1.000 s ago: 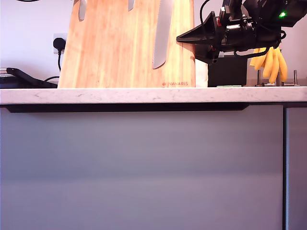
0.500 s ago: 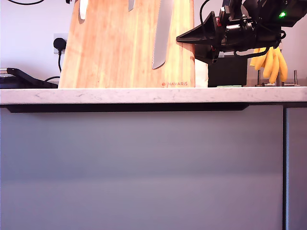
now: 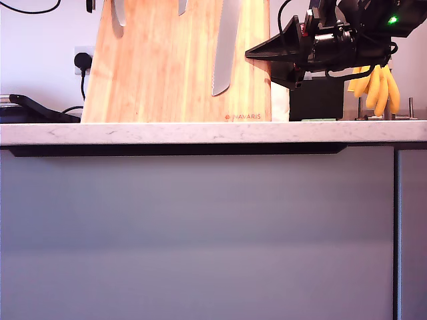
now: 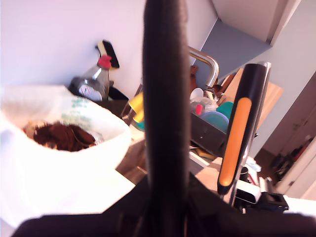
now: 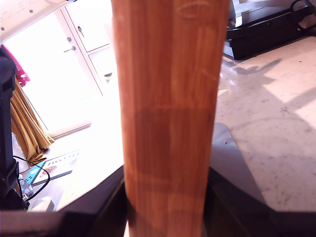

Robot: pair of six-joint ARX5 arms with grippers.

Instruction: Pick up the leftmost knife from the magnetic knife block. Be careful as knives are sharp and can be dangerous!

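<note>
Leftmost knife (image 3: 120,12) shows only its blade tip, narrow and curved, at the upper edge of the exterior view. It is held slightly tilted off the face of the magnetic knife block (image 3: 160,73), near the block's slanted side on the exterior view's left. The block stands upright on the pale counter (image 3: 200,132).

Two other blades are on the same face: a short tip (image 3: 181,7) in the middle and a long serrated blade (image 3: 225,47) toward the exterior view's right.

My second gripper (image 3: 257,52) is at the block's edge on the exterior view's right. In its wrist view the wood fills the space between the fingers, so they are closed on the block.

My first gripper (image 4: 202,113) has a dark bar (image 4: 165,108) in front of its camera. A black handle with an orange inlay stands beside the bar, and the fingers grip the leftmost knife's handle.

Behind the second arm are a black box (image 3: 317,99) and yellow bananas (image 3: 375,87).
</note>
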